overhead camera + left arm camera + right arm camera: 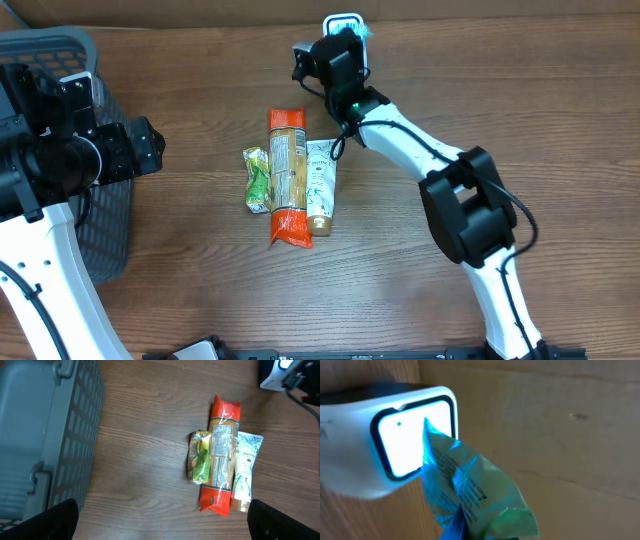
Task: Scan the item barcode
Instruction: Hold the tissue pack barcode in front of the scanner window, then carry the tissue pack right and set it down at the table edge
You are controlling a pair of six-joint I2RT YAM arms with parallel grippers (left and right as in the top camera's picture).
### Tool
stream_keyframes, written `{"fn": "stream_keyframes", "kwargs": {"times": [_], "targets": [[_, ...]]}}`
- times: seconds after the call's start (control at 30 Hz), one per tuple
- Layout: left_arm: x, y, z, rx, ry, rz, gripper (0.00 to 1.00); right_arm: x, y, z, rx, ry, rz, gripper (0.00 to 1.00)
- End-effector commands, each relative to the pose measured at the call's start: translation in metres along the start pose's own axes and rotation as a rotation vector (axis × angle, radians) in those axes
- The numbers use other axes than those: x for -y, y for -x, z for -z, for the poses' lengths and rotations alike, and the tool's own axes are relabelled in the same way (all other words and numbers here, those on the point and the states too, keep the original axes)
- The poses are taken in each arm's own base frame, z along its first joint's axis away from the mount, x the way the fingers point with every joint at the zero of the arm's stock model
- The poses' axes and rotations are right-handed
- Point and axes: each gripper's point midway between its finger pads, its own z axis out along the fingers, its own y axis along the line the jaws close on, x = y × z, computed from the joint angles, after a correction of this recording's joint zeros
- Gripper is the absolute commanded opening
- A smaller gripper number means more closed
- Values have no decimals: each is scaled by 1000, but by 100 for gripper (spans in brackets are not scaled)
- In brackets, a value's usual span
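The item, a crinkled green and blue packet (475, 495) with printed text, stands with its tip against the lit window of the white scanner (395, 440). My right gripper (343, 52) is shut on the packet's lower end, just in front of the scanner (343, 22) at the table's far edge. Its fingers are hidden under the packet in the right wrist view. My left gripper (153, 147) hangs wide open over bare table beside the basket, holding nothing; its dark fingertips (55, 521) frame the bottom of the left wrist view.
A grey plastic basket (40, 435) stands at the left. In the middle of the table lie a long orange packet (287, 175), a small green packet (258, 180) and a white tube (320, 185), side by side.
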Motion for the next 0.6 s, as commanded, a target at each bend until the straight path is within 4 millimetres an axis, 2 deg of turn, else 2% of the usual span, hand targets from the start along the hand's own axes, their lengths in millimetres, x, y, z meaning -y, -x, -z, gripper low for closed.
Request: {"fn": "stream_keyframes", "kwargs": {"times": [0.0,0.13,0.2,0.27,0.33,0.4,0.47,0.57], "targets": [[0,1,0,0,-7,-16,100,127,-23,70,73,-155,-338,4],[0,1,0,0,-7,-16,100,183,-49,129,113,-187,-564,4],[0,1,0,0,-7,-16,99,195,-63,158,132,-149,-712,4],[0,1,0,0,-7,-16,99,194,-80,183,123,-84,-860,4],[0,1,0,0,-7,-16,100,181,-99,202,82,10,-1047,4],[0,1,0,0,-7,-16,99,157,-116,210,17,136,-1221,4],[0,1,0,0,-7,-16,100,122,-130,211,-67,327,-1420,4],[0,1,0,0,-7,-16,100,65,-159,200,-207,633,-1587,4]]}}
